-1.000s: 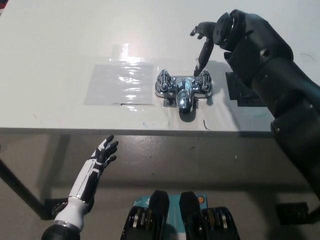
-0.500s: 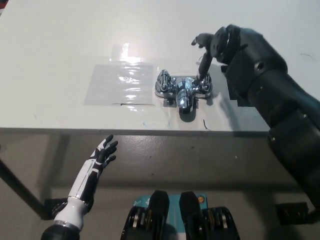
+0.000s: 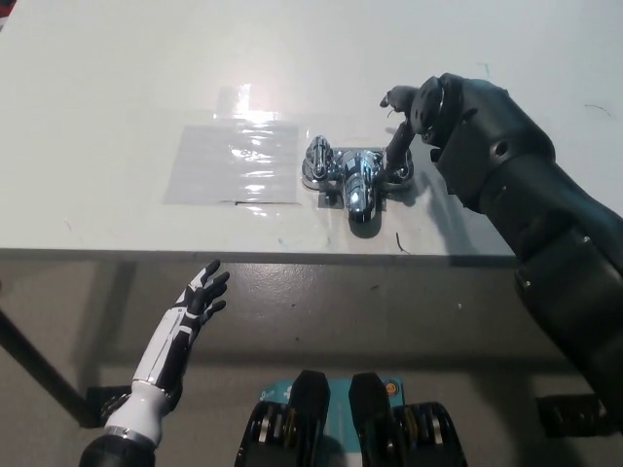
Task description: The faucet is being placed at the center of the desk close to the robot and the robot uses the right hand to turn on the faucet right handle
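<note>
Chrome faucet (image 3: pixel 355 177) standing near the middle of the white desk (image 3: pixel 117 88), close to the near edge, spout pointing toward the robot. The black right hand (image 3: pixel 414 112) hangs just above and behind the faucet's right handle (image 3: pixel 397 171); its fingers (image 3: pixel 398 144) are spread, one reaching down to touch the handle, none wrapped around it. A clear plastic sheet (image 3: pixel 234 161) lies just left of the faucet. The white left hand (image 3: pixel 198 297) rests below the desk edge, fingers apart, holding nothing.
</note>
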Robot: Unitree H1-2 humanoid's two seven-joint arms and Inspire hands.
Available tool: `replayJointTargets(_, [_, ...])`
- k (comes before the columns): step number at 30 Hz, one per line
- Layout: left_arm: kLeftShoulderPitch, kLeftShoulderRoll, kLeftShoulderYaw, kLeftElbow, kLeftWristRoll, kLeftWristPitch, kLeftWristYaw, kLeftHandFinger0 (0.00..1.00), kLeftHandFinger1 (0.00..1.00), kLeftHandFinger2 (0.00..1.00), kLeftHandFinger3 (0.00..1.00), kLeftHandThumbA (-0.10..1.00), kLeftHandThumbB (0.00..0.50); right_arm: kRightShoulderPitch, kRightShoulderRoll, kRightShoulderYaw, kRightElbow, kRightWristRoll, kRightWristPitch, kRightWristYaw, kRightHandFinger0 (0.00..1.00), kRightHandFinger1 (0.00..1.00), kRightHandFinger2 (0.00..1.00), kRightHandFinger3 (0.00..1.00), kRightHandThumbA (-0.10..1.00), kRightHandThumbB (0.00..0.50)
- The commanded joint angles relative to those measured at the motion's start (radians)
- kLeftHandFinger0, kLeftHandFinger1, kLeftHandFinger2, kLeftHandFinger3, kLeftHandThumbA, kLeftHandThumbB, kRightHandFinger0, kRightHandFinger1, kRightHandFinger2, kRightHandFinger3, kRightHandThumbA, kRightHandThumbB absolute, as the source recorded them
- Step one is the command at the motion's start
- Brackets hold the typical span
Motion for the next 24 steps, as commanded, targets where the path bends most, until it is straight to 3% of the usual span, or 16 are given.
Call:
replayJointTargets(1, [-0.022,0.009,0.009,-0.038,-0.004,-0.024,-0.004,1.00,1.00,1.00,1.00,1.00,0.091,-0.038,-0.015,0.011,0.003,-0.028,0.006,-0.032,1.00,1.00,1.00,1.00,0.92,0.340])
replayJointTargets(6, [-0.023,0.008,0.010,-0.043,0.006,-0.028,0.003,1.00,1.00,1.00,1.00,1.00,0.077,-0.056,-0.037,0.012,0.021,-0.029,0.049,-0.002,1.00,1.00,1.00,1.00,0.79,0.350])
replayJointTargets(8, [-0.022,0.007,0.011,-0.046,0.006,-0.019,0.004,1.00,1.00,1.00,1.00,1.00,0.093,-0.060,-0.055,0.045,0.023,-0.058,0.021,0.028,1.00,1.00,1.00,1.00,0.80,0.321])
replayJointTargets(12, [-0.025,0.010,0.011,-0.041,0.006,-0.025,0.003,1.00,1.00,1.00,1.00,1.00,0.102,-0.069,-0.089,0.097,0.023,-0.092,0.004,0.043,1.00,1.00,1.00,1.00,0.82,0.341])
replayJointTargets(18, [-0.025,0.009,0.011,-0.041,0.005,-0.022,0.001,1.00,1.00,1.00,1.00,1.00,0.093,-0.087,-0.124,0.141,0.029,-0.100,-0.010,0.096,1.00,1.00,1.00,1.00,0.81,0.325])
replayJointTargets(21, [-0.024,0.009,0.010,-0.037,0.003,-0.025,0.000,1.00,1.00,1.00,1.00,1.00,0.084,-0.096,-0.142,0.151,0.033,-0.099,-0.016,0.124,1.00,1.00,1.00,1.00,0.74,0.351])
replayJointTargets(24, [-0.023,0.008,0.010,-0.041,0.002,-0.018,0.000,1.00,1.00,1.00,1.00,1.00,0.086,-0.107,-0.150,0.188,0.042,-0.122,-0.050,0.199,1.00,1.00,1.00,1.00,0.81,0.296])
